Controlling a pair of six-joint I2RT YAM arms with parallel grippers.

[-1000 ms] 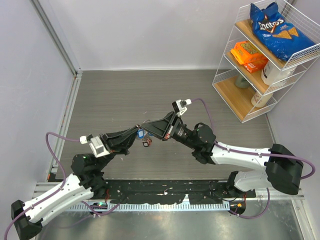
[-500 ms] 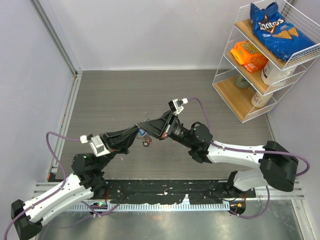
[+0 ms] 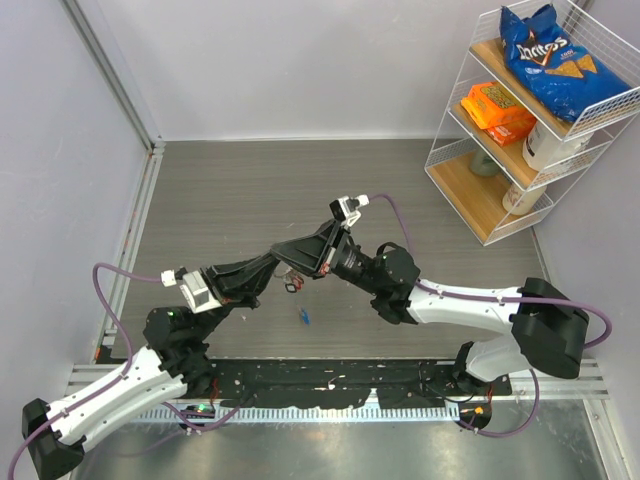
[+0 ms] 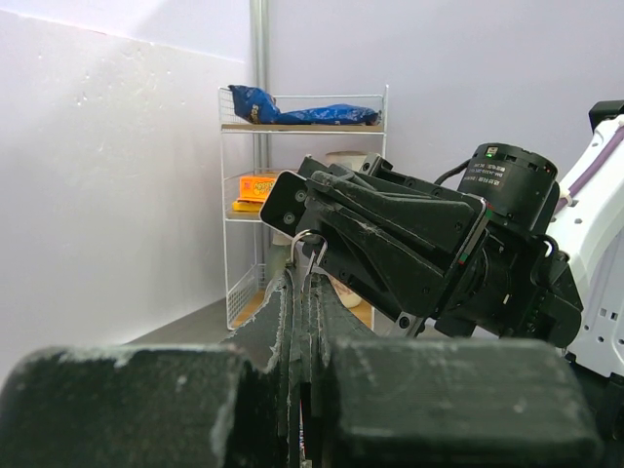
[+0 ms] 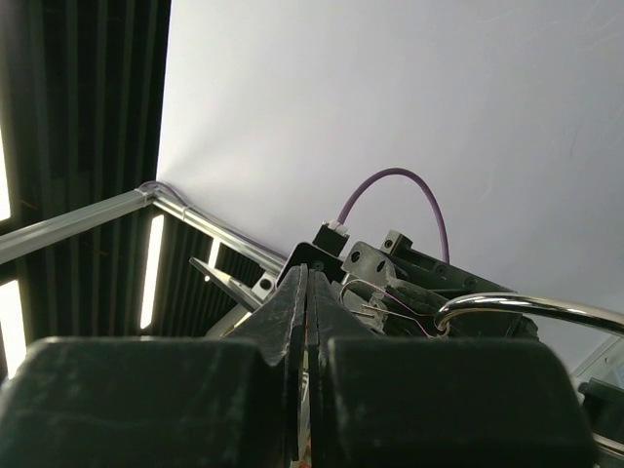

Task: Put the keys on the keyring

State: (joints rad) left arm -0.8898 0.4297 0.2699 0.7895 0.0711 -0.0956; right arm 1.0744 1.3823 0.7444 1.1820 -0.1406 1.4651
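My left gripper and right gripper meet tip to tip above the middle of the table. The left gripper is shut on the keyring, whose thin wire loop sticks out past its fingertips. A key with a red tag hangs just below the two tips. The right gripper is shut; I cannot see anything in its jaws. The keyring's wire shows just beyond it. A blue-headed key lies loose on the table below the grippers.
A white wire shelf with a chips bag and boxes stands at the back right, and also shows in the left wrist view. Grey walls close the left and back. A metal rail runs along the near edge.
The blue key that was up at the gripper tips has dropped to the table. The right gripper has edged left toward the left gripper. The red-tagged key still hangs there.
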